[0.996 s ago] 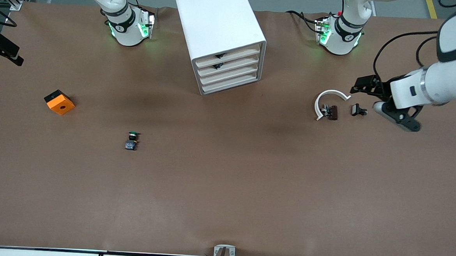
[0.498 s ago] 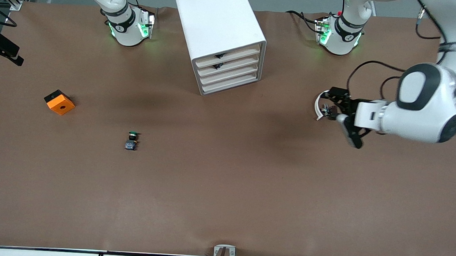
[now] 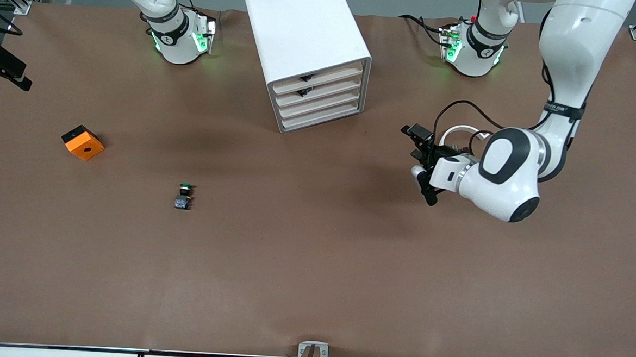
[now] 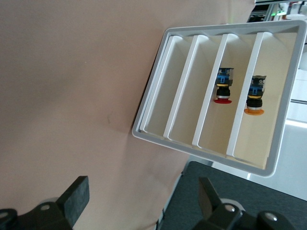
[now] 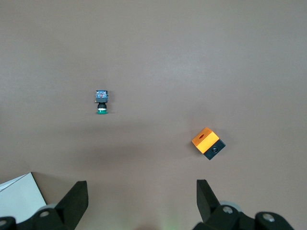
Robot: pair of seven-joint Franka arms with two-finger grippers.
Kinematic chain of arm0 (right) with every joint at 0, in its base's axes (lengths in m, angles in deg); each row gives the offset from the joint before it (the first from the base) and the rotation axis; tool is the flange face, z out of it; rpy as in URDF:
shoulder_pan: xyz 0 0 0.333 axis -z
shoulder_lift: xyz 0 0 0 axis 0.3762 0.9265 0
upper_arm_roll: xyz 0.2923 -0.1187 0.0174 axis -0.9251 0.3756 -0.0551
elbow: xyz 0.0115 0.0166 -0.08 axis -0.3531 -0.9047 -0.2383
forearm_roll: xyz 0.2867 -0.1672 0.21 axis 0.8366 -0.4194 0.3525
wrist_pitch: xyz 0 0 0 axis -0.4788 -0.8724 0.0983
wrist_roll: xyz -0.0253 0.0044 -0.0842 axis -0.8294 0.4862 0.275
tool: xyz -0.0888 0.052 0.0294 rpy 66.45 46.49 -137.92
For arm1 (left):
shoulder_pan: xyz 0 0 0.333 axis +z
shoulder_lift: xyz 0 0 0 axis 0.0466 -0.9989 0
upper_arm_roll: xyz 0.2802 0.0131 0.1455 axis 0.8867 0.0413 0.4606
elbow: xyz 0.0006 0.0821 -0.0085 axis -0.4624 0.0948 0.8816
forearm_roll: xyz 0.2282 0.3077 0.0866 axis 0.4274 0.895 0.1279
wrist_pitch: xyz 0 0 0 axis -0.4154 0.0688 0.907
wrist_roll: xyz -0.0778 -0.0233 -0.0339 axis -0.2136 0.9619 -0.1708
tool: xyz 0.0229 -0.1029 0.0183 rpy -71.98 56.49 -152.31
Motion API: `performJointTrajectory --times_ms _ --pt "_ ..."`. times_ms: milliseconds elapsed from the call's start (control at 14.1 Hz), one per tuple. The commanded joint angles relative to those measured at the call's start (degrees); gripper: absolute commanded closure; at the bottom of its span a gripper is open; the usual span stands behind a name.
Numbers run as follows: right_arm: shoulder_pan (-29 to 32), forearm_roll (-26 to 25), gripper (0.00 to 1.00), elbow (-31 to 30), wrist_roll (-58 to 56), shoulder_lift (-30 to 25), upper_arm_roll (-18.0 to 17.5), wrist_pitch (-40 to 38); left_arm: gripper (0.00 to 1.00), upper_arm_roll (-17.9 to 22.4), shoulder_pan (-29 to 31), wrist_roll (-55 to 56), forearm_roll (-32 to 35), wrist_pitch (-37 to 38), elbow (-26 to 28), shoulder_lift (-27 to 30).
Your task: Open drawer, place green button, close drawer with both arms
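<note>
The white four-compartment cabinet (image 3: 308, 47) stands between the arm bases. Its compartments are open; in the left wrist view (image 4: 192, 91) two of them hold a red-capped and an orange-capped button. The button (image 3: 183, 196), green cap on a dark body, lies on the table toward the right arm's end, nearer the front camera than the cabinet. My left gripper (image 3: 421, 163) is open and empty, low over the table beside the white ring, turned toward the cabinet front (image 4: 143, 201). My right gripper (image 5: 141, 199) is open and empty, high over the table, looking down on the button (image 5: 101, 102).
An orange cube with a hole (image 3: 83, 143) lies near the right arm's end and shows in the right wrist view (image 5: 208, 143). A white ring (image 3: 458, 131) lies partly under the left arm. The two upper compartments hold small buttons (image 4: 222, 86).
The left arm has swung from its end of the table over the white ring toward the cabinet, and its gripper now faces the open compartments. The button and cabinet have not moved.
</note>
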Motion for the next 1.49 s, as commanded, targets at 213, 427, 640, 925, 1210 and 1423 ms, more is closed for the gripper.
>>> performJointTrajectory --times_ms 213,427,640,925,1210,1423 --pt "1.16 -0.28 0.00 -0.03 -0.98 -0.83 -0.21 -0.10 0.00 -0.08 -8.42 13.13 -5.17 -11.33 -1.38 -3.51" --pt "1.51 -0.10 0.00 0.06 -0.45 -0.22 -0.12 -0.01 0.00 0.09 -13.79 32.54 -5.01 -19.18 -1.81 -4.66" --pt "1.07 -0.72 0.00 0.24 -0.63 4.16 -0.29 0.16 0.00 0.18 -14.85 52.84 -4.31 -19.63 -4.71 -6.85" --pt "0.81 -0.54 0.00 2.08 -1.50 11.28 -0.38 0.52 0.00 0.09 -15.30 93.59 7.69 -19.11 -7.88 -8.79" --pt "0.99 -1.06 0.00 2.26 -1.50 14.02 -0.38 1.31 0.00 -0.08 -16.70 114.31 16.51 -12.71 -8.14 -9.14" --pt "1.16 2.95 0.00 0.51 -0.45 14.98 -0.47 4.02 0.00 -0.17 -17.14 126.88 20.30 -4.63 -9.02 -10.11"
